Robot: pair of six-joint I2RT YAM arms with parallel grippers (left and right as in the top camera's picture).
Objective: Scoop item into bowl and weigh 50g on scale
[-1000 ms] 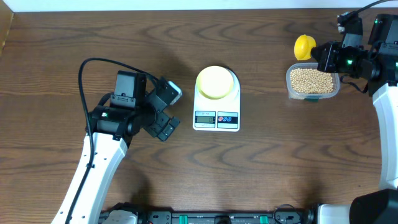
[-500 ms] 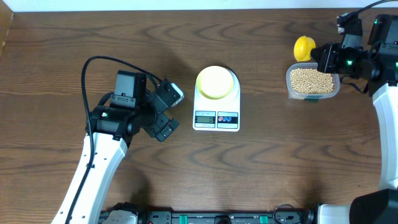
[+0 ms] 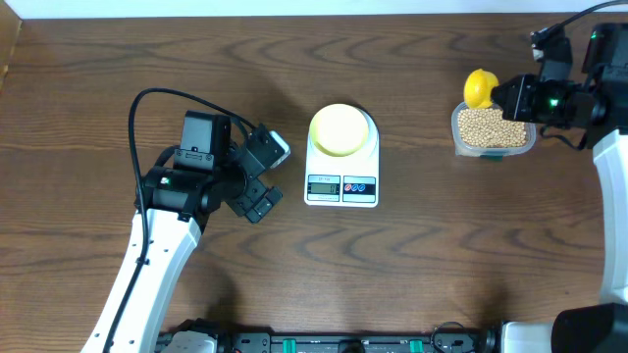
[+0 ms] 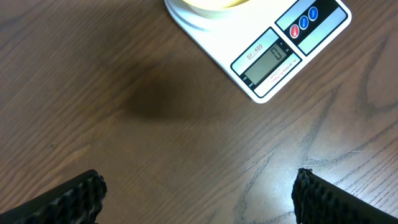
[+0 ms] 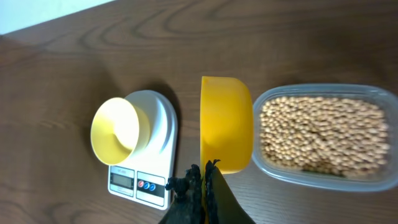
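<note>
Right gripper (image 5: 202, 182) is closed on the yellow scoop (image 5: 226, 124), which hangs between the scale (image 5: 158, 134) and the beans (image 5: 320, 134), just beside the clear container (image 5: 373, 94); this arm is nearer.

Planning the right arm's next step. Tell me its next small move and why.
Probably dip the scoop into the beans. The right gripper is shut on its handle, the scoop hangs just beside the container, and the bowl on the scale, which reads 0, is empty.
</note>
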